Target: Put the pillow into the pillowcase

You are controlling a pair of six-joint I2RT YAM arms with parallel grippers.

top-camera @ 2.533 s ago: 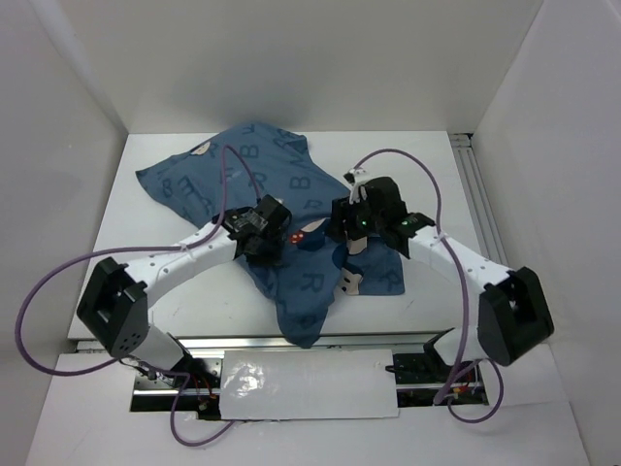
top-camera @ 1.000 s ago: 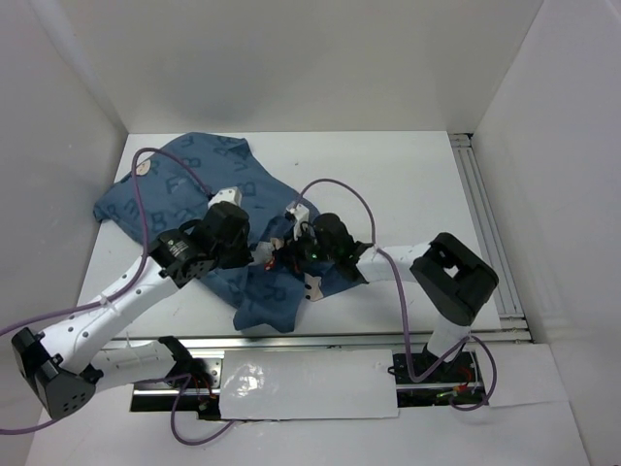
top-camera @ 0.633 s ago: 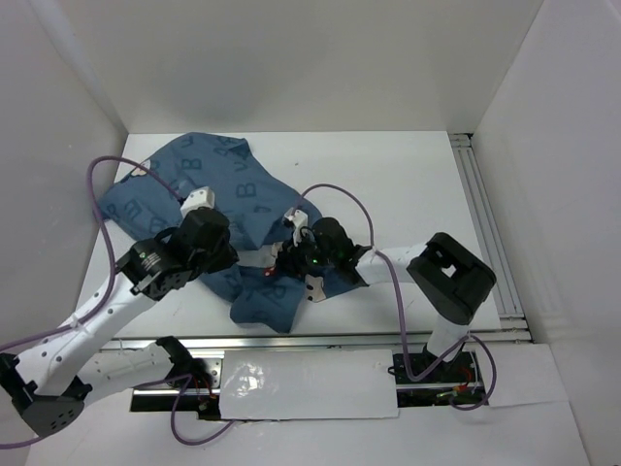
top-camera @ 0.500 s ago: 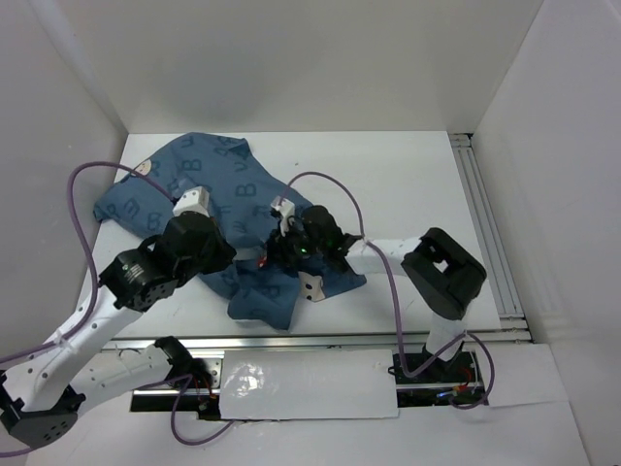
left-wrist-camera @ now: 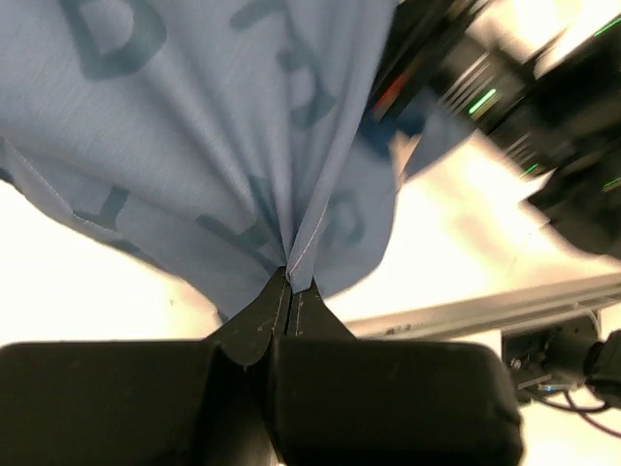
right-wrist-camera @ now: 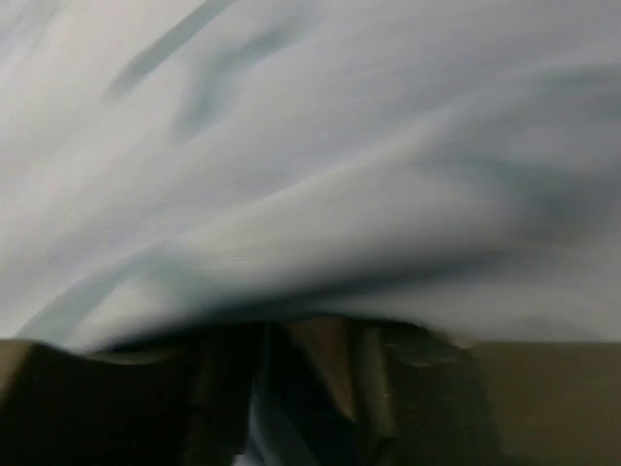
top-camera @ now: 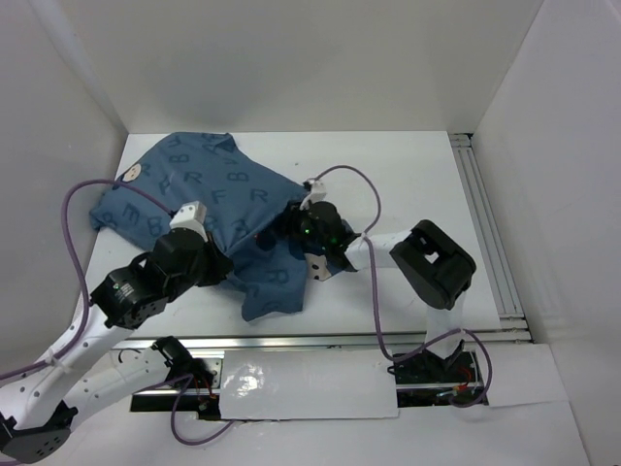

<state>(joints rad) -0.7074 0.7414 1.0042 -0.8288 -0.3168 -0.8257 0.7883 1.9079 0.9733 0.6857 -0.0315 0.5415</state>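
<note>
the case (top-camera: pixel 233 194) lies across the left half of the table (top-camera: pixel 417 175), its rear part flat toward the rear-left corner and a tail trailing to the near edge. no white of the pillow shows in any view. from the thin, empty look of the cloth i judge it is not inside yet.

my left gripper (left-wrist-camera: pixel 291 283) is clenched on a gathered fold of blue cloth at the case's near side, the fabric fanning up from the pinch. my right gripper (top-camera: pixel 291 228) is pushed against the case's right flank. its own camera gives only pale, blurred cloth pressed close, so i cannot tell whether it has let go or is grasping anything.

over the last second, the cloth that sprawled toward the table's middle has been drawn in to the left. the letters on top now sit taut. the right gripper has shifted leftward against the flank, while the left arm has hauled back toward the near-left corner. i read this as the case being readied for its filling, early in the task. what is left, by my judgement, is putting the pillow in. if the pinch slips, the cloth could slide back.
</note>
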